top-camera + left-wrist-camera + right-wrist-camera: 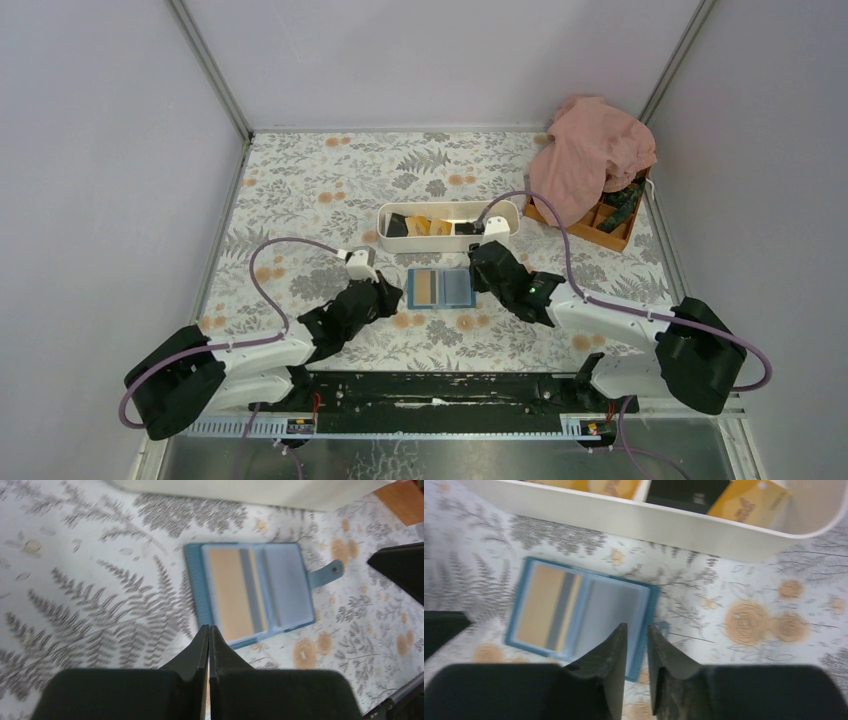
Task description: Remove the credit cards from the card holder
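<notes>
**Card holder lies open between the two grippers, one card in its pocket**

The left gripper (208, 630) has its fingers pressed flat together with nothing between them. Its tips hang just off the near left corner of the card holder (255, 592); whether they touch the table cannot be told.

The right gripper (636, 627) shows a narrow gap between its fingers, and nothing is held in it. Its tips sit over the right edge of the card holder, near the strap tab (327, 572). Contact cannot be judged from the wrist view.

The blue card holder lies unfolded and flat around the middle of the table (300, 190), a little toward the near edge, between the two grippers. Its left pocket holds an orange-yellow card (230, 592) with a grey stripe. The right pocket looks grey-blue, and the blur hides whether any card is in it.

Just beyond the holder, toward the far edge, stands a long white tray (624, 522). More credit cards (754, 502) lie in it, some orange-yellow and at least one black.

By the right edge, toward the far right corner, an orange box (600, 228) sits partly under a pink cloth (590, 150).
</notes>
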You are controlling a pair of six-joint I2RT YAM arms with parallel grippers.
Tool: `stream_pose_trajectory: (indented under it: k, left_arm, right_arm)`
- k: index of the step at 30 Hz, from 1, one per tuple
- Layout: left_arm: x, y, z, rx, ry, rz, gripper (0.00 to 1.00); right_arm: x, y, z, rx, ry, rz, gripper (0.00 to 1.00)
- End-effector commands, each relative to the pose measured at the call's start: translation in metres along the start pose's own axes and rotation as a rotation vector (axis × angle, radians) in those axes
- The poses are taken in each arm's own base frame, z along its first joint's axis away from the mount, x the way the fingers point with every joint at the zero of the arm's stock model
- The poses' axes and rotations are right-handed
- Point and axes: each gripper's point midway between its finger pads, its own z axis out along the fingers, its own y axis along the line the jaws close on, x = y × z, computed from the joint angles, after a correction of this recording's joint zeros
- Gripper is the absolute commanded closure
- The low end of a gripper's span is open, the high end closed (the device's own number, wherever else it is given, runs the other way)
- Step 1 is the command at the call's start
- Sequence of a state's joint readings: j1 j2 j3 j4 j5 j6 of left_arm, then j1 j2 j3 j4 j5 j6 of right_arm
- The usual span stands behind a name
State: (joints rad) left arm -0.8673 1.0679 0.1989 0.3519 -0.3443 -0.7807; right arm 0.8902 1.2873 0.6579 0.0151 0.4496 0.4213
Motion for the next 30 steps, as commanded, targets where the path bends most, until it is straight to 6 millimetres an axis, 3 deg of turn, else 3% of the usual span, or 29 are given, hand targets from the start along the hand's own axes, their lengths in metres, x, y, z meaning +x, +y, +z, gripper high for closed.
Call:
stream_pose_trajectory:
  k: [1, 3, 4, 9, 14, 19, 24, 28, 30]
  left_arm:
    - [-0.039, -0.045, 0.009, 0.128, -0.098, -0.014, 1.00]
    - [-0.044, -0.050, 0.012, 0.145, -0.109, -0.016, 1.00]
    - [-0.046, -0.053, 0.014, 0.158, -0.113, -0.018, 1.00]
    - [-0.042, -0.062, 0.028, 0.213, -0.069, -0.029, 1.00]
    - [-0.033, -0.054, 0.039, 0.228, -0.027, -0.066, 1.00]
    - [-0.021, -0.046, 0.049, 0.211, 0.014, -0.058, 1.00]
    - [-0.010, -0.040, 0.056, 0.191, 0.049, -0.057, 1.00]
    - [-0.003, -0.035, 0.058, 0.179, 0.068, -0.066, 1.00]
    - [0.000, -0.034, 0.058, 0.178, 0.076, -0.068, 1.00]
  right_arm:
    - [-0.028, 0.043, -0.008, -0.195, -0.088, 0.062, 0.82]
    - [-0.028, 0.057, -0.004, -0.257, -0.091, 0.088, 0.98]
    - [-0.026, 0.064, -0.001, -0.287, -0.084, 0.091, 1.00]
    - [-0.015, 0.091, 0.013, -0.397, -0.063, 0.116, 1.00]
    - [-0.009, 0.106, 0.022, -0.459, -0.047, 0.115, 1.00]
    - [0.000, 0.106, 0.033, -0.445, -0.026, 0.119, 1.00]
    - [0.012, 0.091, 0.043, -0.386, -0.007, 0.128, 0.99]
    - [0.021, 0.081, 0.050, -0.347, 0.011, 0.130, 0.62]
    - [0.023, 0.079, 0.052, -0.341, 0.018, 0.134, 0.52]
